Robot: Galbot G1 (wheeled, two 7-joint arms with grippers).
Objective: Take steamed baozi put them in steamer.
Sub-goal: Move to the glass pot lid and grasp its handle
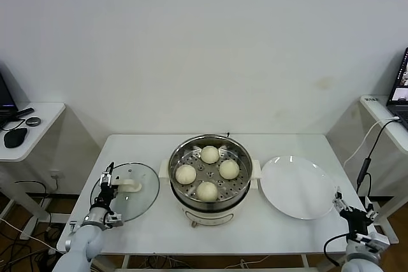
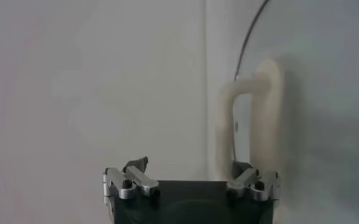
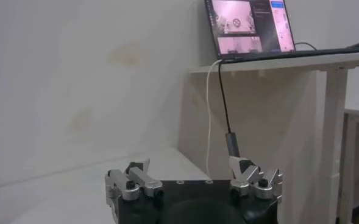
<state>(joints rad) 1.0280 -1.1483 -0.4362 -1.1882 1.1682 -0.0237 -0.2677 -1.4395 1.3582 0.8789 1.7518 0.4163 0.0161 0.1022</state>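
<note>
The steamer (image 1: 220, 210), a shiny steel pot on a white base, stands mid-table. Several cream-white steamed baozi lie on its perforated tray, one at the back (image 1: 210, 154) and one at the front (image 1: 206, 190). My left gripper (image 1: 107, 183) hovers open at the left edge of the glass lid (image 1: 141, 195), just short of its white handle (image 1: 132, 186). In the left wrist view, the handle (image 2: 267, 103) stands ahead of one finger of the open left gripper (image 2: 191, 173), with nothing between the jaws. My right gripper (image 1: 347, 211) waits open off the table's right front corner, also empty (image 3: 194, 170).
An empty white plate (image 1: 298, 186) lies right of the steamer. A side desk with a mouse (image 1: 15, 137) stands at the far left. On the right, a laptop (image 3: 249, 27) sits on another desk with a cable (image 1: 364, 170) hanging down.
</note>
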